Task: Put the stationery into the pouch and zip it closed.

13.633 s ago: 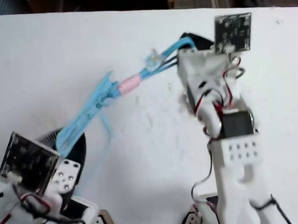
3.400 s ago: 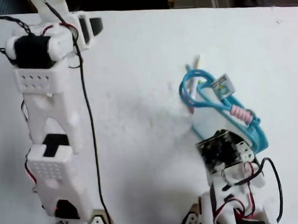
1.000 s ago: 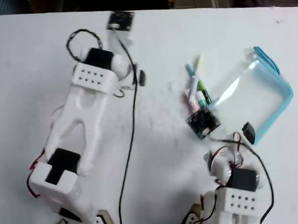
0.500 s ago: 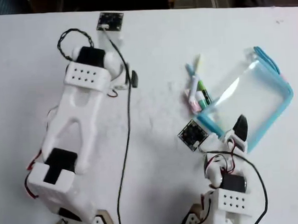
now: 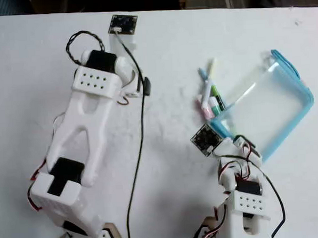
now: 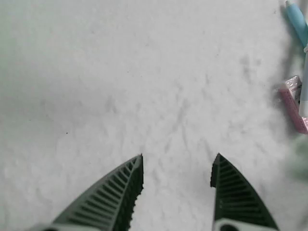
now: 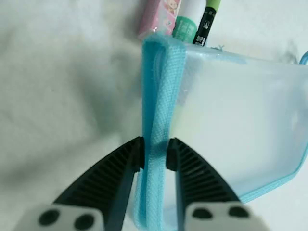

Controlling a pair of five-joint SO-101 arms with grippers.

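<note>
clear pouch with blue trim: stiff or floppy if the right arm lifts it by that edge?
Probably floppy: the clear plastic pouch with blue fabric trim lies flat, and its trim folds where the right gripper pinches it. Likely light: it looks empty, the coloured pens lying outside. Its glossy plastic may be slippery; the woven trim should grip better.

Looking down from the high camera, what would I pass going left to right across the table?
left arm → pens and markers → blue-edged pouch
</note>
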